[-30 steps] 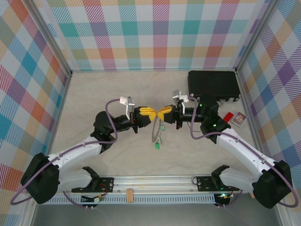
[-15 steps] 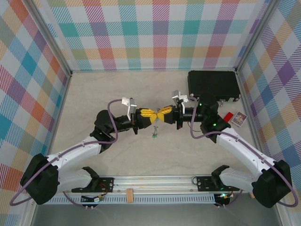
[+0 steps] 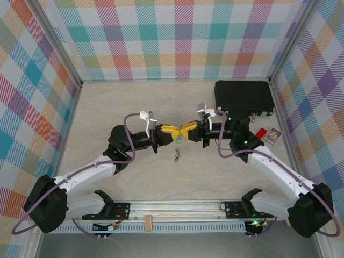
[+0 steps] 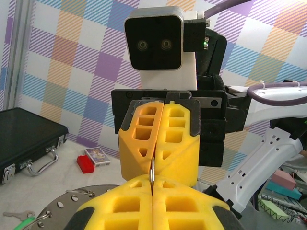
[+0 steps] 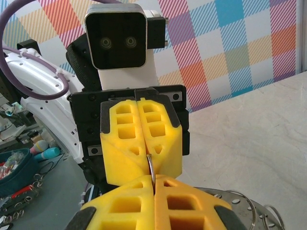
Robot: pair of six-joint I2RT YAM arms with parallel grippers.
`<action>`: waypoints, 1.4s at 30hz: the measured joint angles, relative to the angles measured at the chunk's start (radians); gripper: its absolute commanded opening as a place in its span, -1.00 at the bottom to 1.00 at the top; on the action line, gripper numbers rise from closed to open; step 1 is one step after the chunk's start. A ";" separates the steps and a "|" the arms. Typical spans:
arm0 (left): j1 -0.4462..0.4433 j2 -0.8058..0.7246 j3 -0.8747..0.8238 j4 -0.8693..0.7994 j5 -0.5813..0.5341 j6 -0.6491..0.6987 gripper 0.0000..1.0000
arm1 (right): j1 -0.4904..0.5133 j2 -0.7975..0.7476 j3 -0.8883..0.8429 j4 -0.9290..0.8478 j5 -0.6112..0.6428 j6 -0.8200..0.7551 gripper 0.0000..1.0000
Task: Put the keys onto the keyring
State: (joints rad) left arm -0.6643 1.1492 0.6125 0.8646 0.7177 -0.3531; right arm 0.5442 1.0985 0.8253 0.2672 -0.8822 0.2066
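Left gripper [image 3: 176, 131] and right gripper [image 3: 186, 129] both pinch the keyring [image 4: 151, 171], keys [image 3: 176, 156] dangling below.

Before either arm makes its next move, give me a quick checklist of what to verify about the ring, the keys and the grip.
1. Left gripper shut on the keyring: ok.
2. Right gripper shut on the same ring, tips meeting the left's: ok.
3. Green-tagged key below the fingertips actually threaded on the ring: ok.
4. No key lying on the table: ok.
5. Black case apart from both grippers: ok.
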 measured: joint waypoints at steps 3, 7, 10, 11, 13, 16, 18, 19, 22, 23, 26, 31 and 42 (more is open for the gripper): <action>0.000 0.002 0.000 -0.002 0.000 0.004 -1.00 | 0.000 -0.004 0.002 -0.020 0.014 -0.018 -0.28; 0.000 0.002 0.000 -0.002 -0.003 0.011 -1.00 | 0.000 -0.038 0.001 -0.080 0.083 -0.043 0.03; 0.000 0.001 -0.002 0.001 -0.011 0.018 -1.00 | -0.001 -0.101 -0.015 -0.116 0.199 -0.050 0.26; 0.000 0.001 -0.005 0.002 -0.014 0.021 -1.00 | -0.001 -0.125 -0.025 -0.128 0.245 -0.047 0.29; 0.000 -0.001 -0.016 0.003 -0.024 0.027 -1.00 | -0.001 -0.173 -0.048 -0.157 0.348 -0.038 0.53; 0.000 -0.001 -0.040 0.003 -0.038 0.029 -1.00 | -0.002 -0.225 -0.079 -0.209 0.512 -0.020 0.63; 0.000 -0.001 -0.055 0.007 -0.047 0.029 -1.00 | -0.002 -0.237 -0.082 -0.265 0.612 -0.014 0.65; 0.000 -0.001 -0.061 0.010 -0.050 0.029 -1.00 | -0.002 -0.237 -0.082 -0.291 0.658 -0.012 0.68; 0.000 -0.001 -0.079 0.028 -0.056 0.029 -1.00 | -0.002 -0.221 -0.081 -0.374 0.785 -0.004 0.86; 0.000 -0.001 -0.084 0.034 -0.056 0.029 -1.00 | -0.002 -0.211 -0.081 -0.397 0.819 -0.003 0.93; 0.000 -0.001 -0.102 0.056 -0.057 0.029 -1.00 | -0.008 -0.152 -0.079 -0.476 0.922 0.007 0.98; 0.000 -0.001 -0.142 0.097 -0.065 0.028 -1.00 | -0.045 -0.040 -0.049 -0.576 1.022 0.030 0.98; 0.000 -0.023 -0.183 0.138 -0.084 0.008 -1.00 | -0.197 0.233 0.070 -0.629 0.990 0.064 -0.05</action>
State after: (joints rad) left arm -0.6647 1.1259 0.4297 1.0023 0.6342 -0.3454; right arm 0.3470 1.3315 0.8955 -0.3622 0.1078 0.2703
